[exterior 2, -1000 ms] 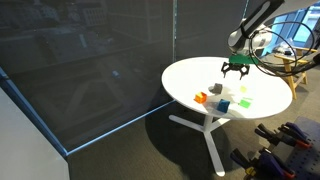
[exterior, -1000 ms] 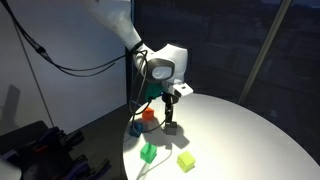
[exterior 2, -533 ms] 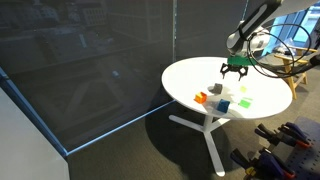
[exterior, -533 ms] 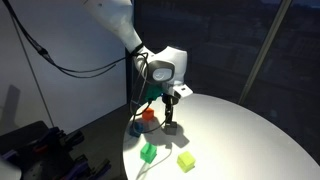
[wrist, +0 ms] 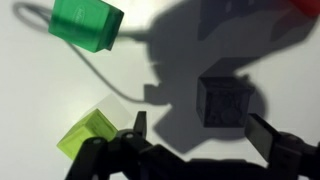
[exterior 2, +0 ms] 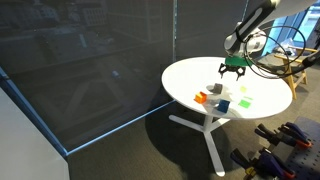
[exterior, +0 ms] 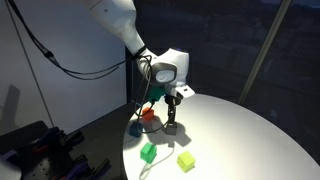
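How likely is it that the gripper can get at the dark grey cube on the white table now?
Probably yes: the gripper hangs open above the dark grey cube, and the yellow-green cube lies aside.

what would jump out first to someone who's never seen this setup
A round white table stands bright against a dark room, with a white robot arm bent down over its far side. In the wrist view the arm's black fingers stand open over a small dark cube. A translucent green cube and a yellow-green cube lie off to one side of it.
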Available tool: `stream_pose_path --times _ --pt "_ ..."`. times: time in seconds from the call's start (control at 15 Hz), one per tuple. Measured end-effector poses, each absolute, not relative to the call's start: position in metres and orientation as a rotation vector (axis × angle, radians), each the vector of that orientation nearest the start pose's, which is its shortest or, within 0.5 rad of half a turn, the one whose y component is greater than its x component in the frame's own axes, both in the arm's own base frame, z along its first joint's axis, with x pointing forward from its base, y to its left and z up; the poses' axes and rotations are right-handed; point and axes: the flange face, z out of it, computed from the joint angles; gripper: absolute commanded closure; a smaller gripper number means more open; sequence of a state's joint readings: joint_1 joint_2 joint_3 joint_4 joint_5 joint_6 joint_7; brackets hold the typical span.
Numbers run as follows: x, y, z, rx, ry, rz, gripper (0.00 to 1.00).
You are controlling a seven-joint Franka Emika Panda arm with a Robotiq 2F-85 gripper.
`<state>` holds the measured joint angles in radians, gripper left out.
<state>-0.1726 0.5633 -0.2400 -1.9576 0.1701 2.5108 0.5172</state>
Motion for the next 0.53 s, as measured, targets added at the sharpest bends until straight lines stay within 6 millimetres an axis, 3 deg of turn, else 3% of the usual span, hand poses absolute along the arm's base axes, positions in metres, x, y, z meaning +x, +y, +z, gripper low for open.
stream_pose_path --times 0.53 --pt "0.581 -0.248 0.180 -2.732 1.581 -0.028 0.00"
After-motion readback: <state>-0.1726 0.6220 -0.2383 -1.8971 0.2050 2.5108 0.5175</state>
